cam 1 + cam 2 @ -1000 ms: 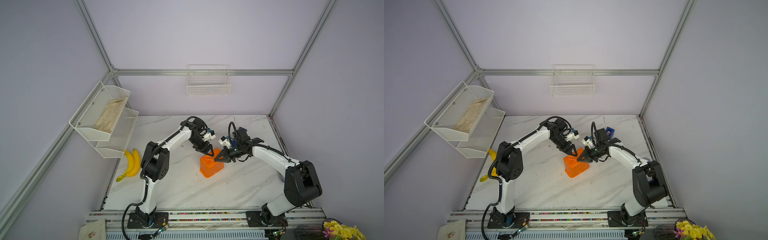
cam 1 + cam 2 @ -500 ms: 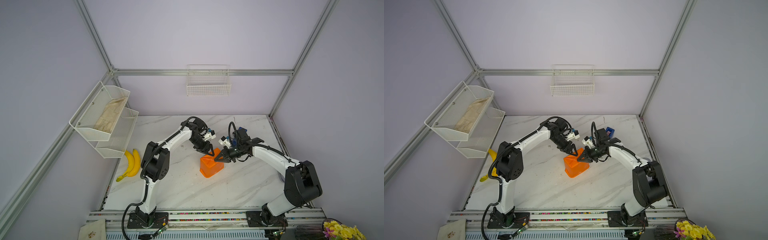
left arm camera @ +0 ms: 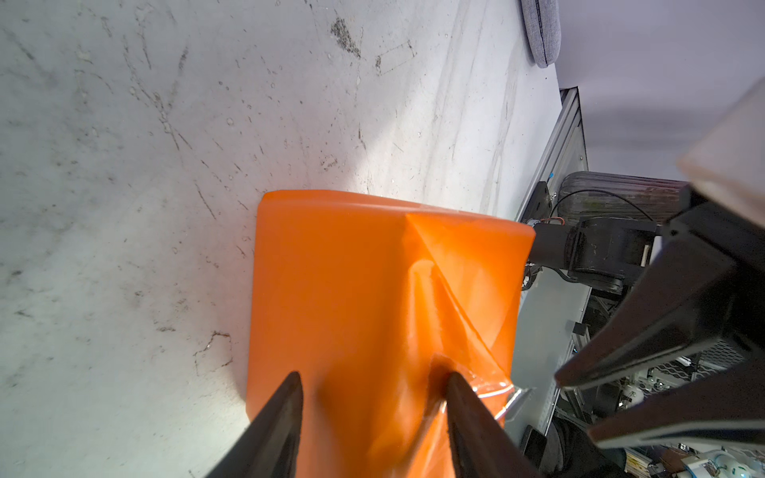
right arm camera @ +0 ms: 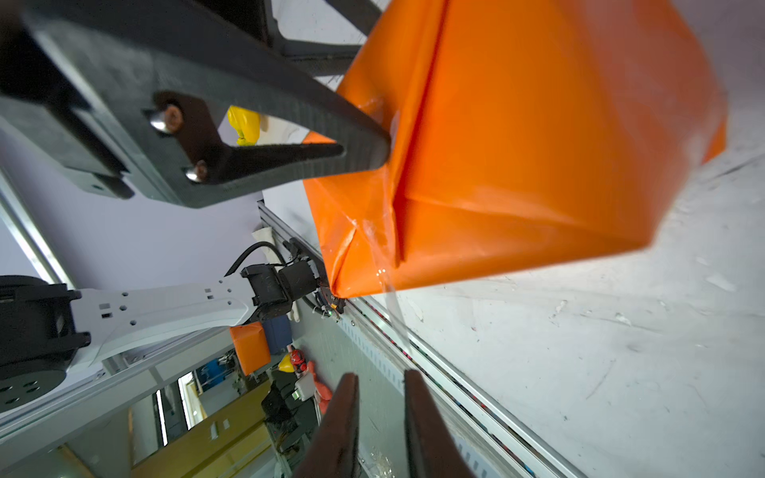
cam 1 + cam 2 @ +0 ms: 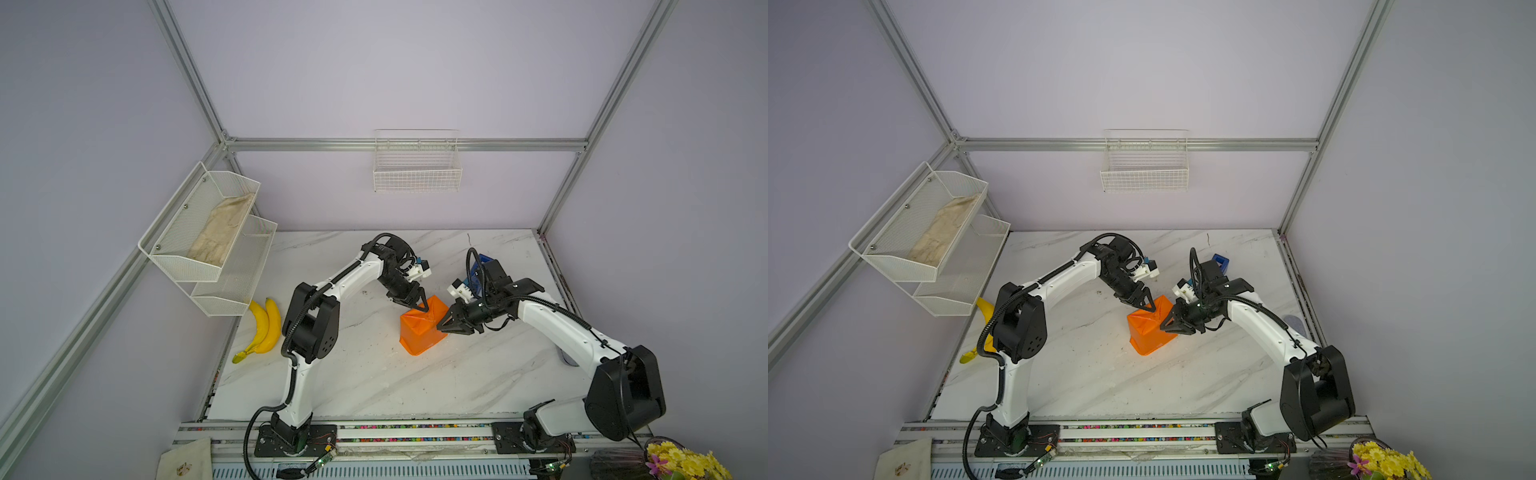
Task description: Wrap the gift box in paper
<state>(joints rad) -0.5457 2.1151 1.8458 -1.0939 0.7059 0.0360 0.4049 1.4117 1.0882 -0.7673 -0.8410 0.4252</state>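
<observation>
The gift box is hidden inside the orange paper [image 5: 420, 328] [image 5: 1149, 329], which is folded round it into a parcel on the marble table. My left gripper [image 5: 419, 307] [image 3: 372, 376] is open and stands on the parcel's top. One of its fingertips [image 3: 451, 383] presses a folded flap with clear tape on it. My right gripper [image 5: 439, 328] [image 4: 381, 374] hangs just beside the parcel's right side, jaws a little apart, nothing clearly between them. A strip of clear tape [image 4: 395, 314] trails from the parcel's folded end [image 4: 360, 231] towards those fingers.
A bright blue tape dispenser [image 5: 484, 261] [image 5: 1221, 262] stands behind my right arm. Two bananas [image 5: 264, 328] lie at the table's left edge under a white wire shelf [image 5: 208, 232]. A grey pad [image 5: 1292, 322] lies at the right edge. A wire basket [image 5: 417, 166] hangs on the back wall.
My right gripper's jaws have parted slightly beside the parcel. The left gripper's jaws have narrowed a little on the parcel's top. The left arm has hardly moved, but the right arm has shifted a little sideways and up.
</observation>
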